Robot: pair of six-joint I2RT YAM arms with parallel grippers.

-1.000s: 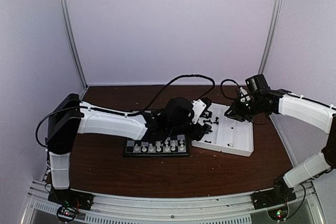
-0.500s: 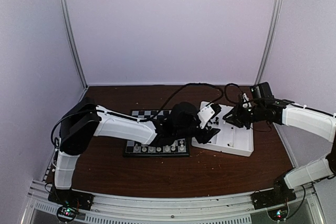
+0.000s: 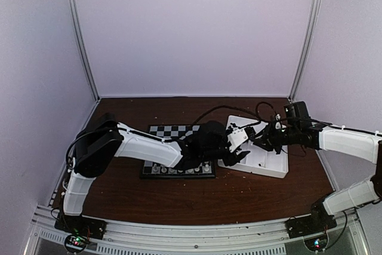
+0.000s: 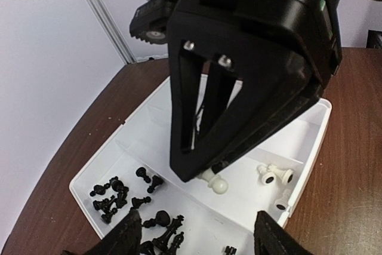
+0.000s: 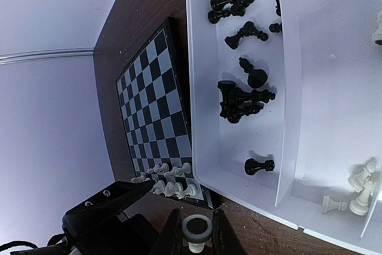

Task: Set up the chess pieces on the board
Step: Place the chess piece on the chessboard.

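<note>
Tabletop (image 3: 179,201) of dark brown wood; pale lilac walls (image 3: 191,28), 2 metal corner posts (image 3: 81,40). Board (image 3: 170,131) at frame centre, 2 rows of white pieces (image 3: 182,169) along its lower edge. White divided tray (image 3: 268,162) just right of it, black pieces (image 5: 242,103) loose inside. Right gripper (image 5: 196,231) pinches a white pawn (image 4: 216,182) above the tray. Left gripper (image 4: 197,237) fingers spread wide, low over the tray.

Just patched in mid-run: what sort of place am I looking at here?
Likely a lab robot test cell, not a home: plain pale walls with metal corner posts close in one brown table, and the left arm and right arm are bolted to a rail at its near edge.
</note>
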